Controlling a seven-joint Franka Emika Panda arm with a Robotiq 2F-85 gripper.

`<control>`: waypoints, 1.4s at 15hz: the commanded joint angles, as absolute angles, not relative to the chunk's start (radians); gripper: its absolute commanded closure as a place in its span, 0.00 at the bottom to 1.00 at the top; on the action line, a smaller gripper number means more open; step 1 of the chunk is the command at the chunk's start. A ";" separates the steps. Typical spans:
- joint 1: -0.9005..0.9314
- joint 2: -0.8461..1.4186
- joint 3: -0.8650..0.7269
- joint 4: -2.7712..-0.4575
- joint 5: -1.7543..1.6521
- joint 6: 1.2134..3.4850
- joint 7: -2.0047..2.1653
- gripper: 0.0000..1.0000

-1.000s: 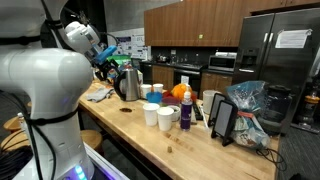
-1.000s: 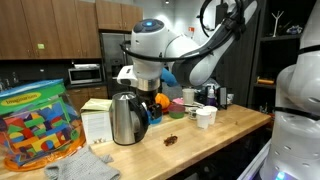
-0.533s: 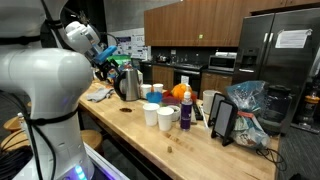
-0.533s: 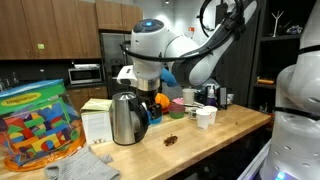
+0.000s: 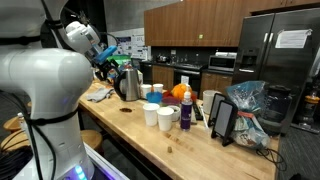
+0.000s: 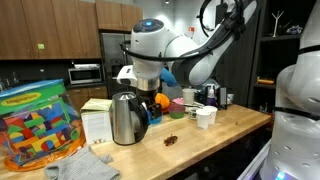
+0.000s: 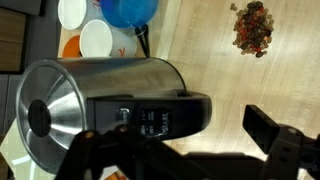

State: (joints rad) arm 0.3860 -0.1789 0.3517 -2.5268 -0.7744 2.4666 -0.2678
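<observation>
The kettle is shiny, smooth metal with fine brushed lines, and its handle is dull black plastic. The counter is smooth, pale wood with a soft shine, and the small pile of crumbs on it looks rough and dry. In an exterior view the robot arm is glossy white plastic, and the cloth at the near left looks soft and matt.

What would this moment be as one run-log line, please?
gripper open | over black handle of stainless steel kettle | contact cannot tell | brown crumbs on wooden counter
</observation>
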 commanded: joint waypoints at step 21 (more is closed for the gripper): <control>0.365 -0.292 0.325 -2.562 -0.756 2.468 -0.281 0.00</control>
State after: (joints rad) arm 0.3737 -0.2709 0.3334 -2.5496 -0.7615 2.4629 -0.2683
